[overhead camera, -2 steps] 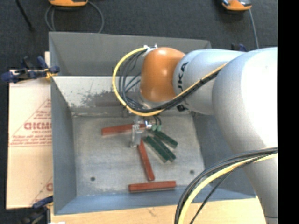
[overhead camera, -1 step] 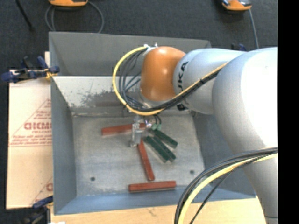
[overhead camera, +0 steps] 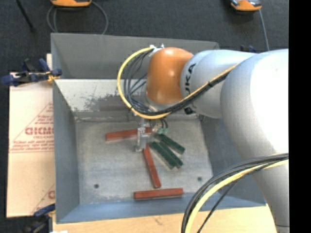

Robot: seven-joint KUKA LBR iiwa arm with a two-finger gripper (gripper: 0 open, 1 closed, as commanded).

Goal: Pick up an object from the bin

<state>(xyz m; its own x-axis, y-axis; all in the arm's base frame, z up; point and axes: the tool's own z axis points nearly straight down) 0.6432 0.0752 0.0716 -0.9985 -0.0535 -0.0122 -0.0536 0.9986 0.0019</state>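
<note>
- Judging by its low station, the hand [overhead camera: 142, 141] is setting up a grasp near the middle of the bin [overhead camera: 64, 130], a little toward 12 o'clock from the floor's centre
- The candidate things are lying right under it. A flat red-brown bar [overhead camera: 121, 135] is stretching away toward the hand's 9 o'clock, and a slanting red-brown bar [overhead camera: 152, 169] is running off toward 5 o'clock
- To do this step well, the hand should be settling on one bar alone and straddling it across its narrow width. It should stay clear of the spot where the two ends are nearly meeting, lest both be caught or one be pushed aside
- Three green bars [overhead camera: 166, 149] are lying close at 3 to 4 o'clock, so a closing stroke on that side risks catching them
- A third red-brown bar [overhead camera: 158, 194] is lying close to the slanting bar's lower end, at the bin's 6 o'clock
- The orange wrist cover [overhead camera: 165, 76] is overhanging the hand, and whether the hand is released or clenched cannot be told
- Nothing is showing as lifted, and contact with either bar cannot be confirmed
</note>
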